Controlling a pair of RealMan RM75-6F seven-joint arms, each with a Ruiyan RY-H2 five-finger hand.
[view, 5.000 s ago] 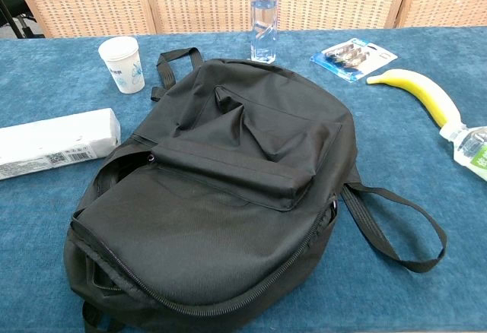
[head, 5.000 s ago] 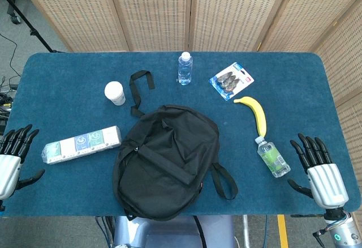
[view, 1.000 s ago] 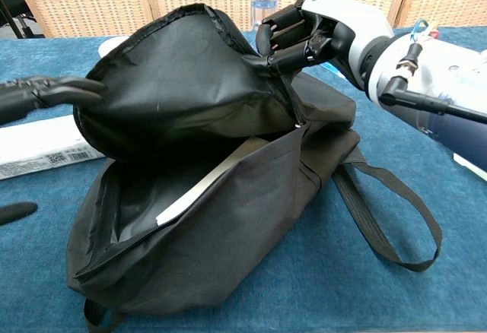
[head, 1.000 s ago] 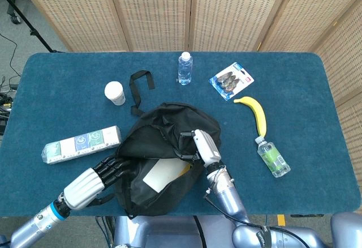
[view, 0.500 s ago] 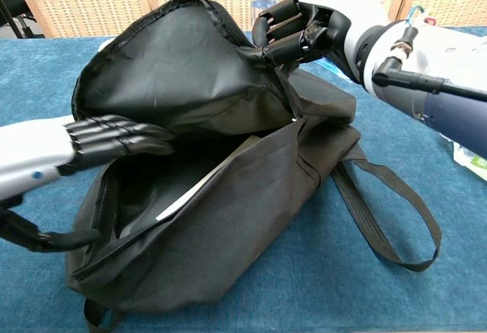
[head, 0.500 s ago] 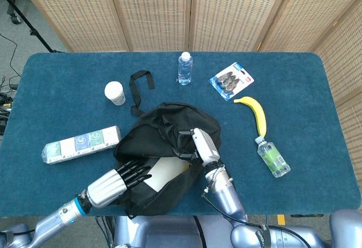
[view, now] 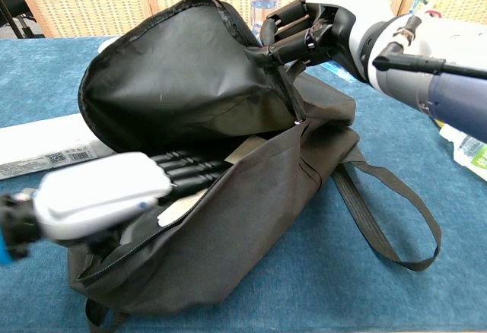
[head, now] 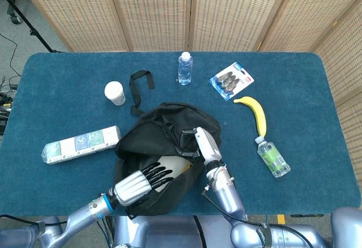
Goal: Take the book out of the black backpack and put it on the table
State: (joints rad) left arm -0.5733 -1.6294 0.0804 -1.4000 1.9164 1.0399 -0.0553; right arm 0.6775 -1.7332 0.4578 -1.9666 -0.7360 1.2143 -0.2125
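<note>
Table: blue cloth-covered table (head: 317, 89) carries everything, with bare cloth to the outer side of each hand for setting the book down.
Backpack: black fabric backpack (view: 251, 219) lies on its back, its mouth open toward the robot and its top flap lifted up and away.
Right hand: white-and-black right hand (view: 308, 29) grips the edge of the lifted flap in curled fingers and holds the mouth open from above.
Left hand: white-backed left hand (head: 141, 181) reaches into the mouth palm down; its dark fingers (view: 190, 167) lie straight and together over the book, and whether they press on it or have any hold cannot be told.
Book: pale, flat book (head: 168, 165) is inside the backpack, directly under and just beyond the left fingertips, and only its cover and a near edge show.
Long axis: appears to run from the mouth into the bag, roughly in line with the left fingers, though too little shows to be sure.
Nearer hand: left, clearly; the right is above the book and busy with the flap.
Judged next move: left fingers need to close on the book's near edge and draw it back toward the robot.
</note>
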